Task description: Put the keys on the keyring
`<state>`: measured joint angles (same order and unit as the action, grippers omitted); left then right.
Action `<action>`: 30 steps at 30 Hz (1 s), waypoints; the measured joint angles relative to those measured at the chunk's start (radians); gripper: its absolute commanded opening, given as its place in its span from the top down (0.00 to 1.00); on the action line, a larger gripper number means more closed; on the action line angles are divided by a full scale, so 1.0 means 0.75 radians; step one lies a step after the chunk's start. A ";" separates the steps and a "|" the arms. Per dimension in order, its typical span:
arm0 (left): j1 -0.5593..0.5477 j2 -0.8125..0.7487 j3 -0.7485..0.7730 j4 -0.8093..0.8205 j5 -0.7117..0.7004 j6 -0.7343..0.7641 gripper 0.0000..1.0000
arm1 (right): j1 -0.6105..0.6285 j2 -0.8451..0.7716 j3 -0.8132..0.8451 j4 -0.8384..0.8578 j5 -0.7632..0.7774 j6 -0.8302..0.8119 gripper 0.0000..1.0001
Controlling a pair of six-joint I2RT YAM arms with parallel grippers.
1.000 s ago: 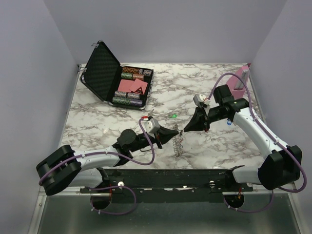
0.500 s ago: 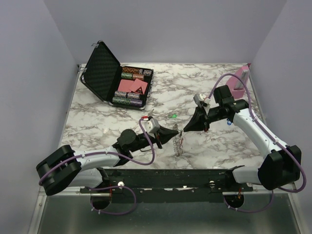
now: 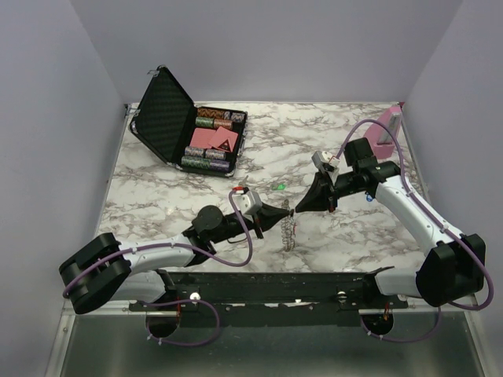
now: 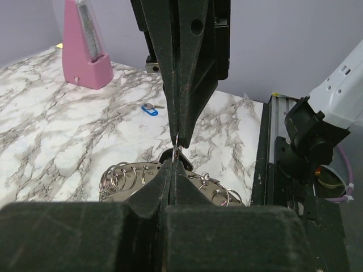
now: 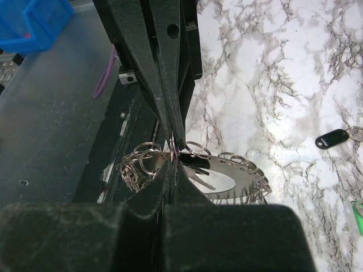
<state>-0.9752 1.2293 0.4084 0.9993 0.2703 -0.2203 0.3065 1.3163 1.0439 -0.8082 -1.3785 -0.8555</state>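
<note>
No text, label or number can be read.

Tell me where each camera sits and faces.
Top external: above and behind the left arm and right arm, looking down on the table; both show.
Left wrist: looks along the shut left fingers toward the pink stand, far right; the right fingers point back.
Right wrist: looks along the shut right fingers toward the near left edge; left fingers opposite.
Shared: both wrist views show the keyring beneath the facing fingers.
</note>
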 measured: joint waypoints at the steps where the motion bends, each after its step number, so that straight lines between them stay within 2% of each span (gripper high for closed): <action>1: 0.000 -0.001 0.002 -0.003 0.000 0.008 1.00 | 0.000 0.000 -0.001 0.001 -0.001 0.001 1.00; 8: -0.001 -0.020 0.032 -0.094 0.010 0.084 1.00 | -0.001 0.000 -0.002 -0.007 0.000 -0.021 1.00; 21: -0.002 -0.109 0.182 -0.540 0.016 0.232 1.00 | 0.010 0.000 -0.006 -0.015 0.002 -0.041 1.00; 30: -0.003 -0.127 0.231 -0.706 0.019 0.283 1.00 | 0.027 0.000 -0.012 0.020 0.002 -0.004 1.00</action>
<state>-0.9775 1.1339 0.5816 0.4694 0.2844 -0.0078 0.3267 1.3163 1.0348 -0.7929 -1.3769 -0.8585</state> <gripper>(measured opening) 0.006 0.006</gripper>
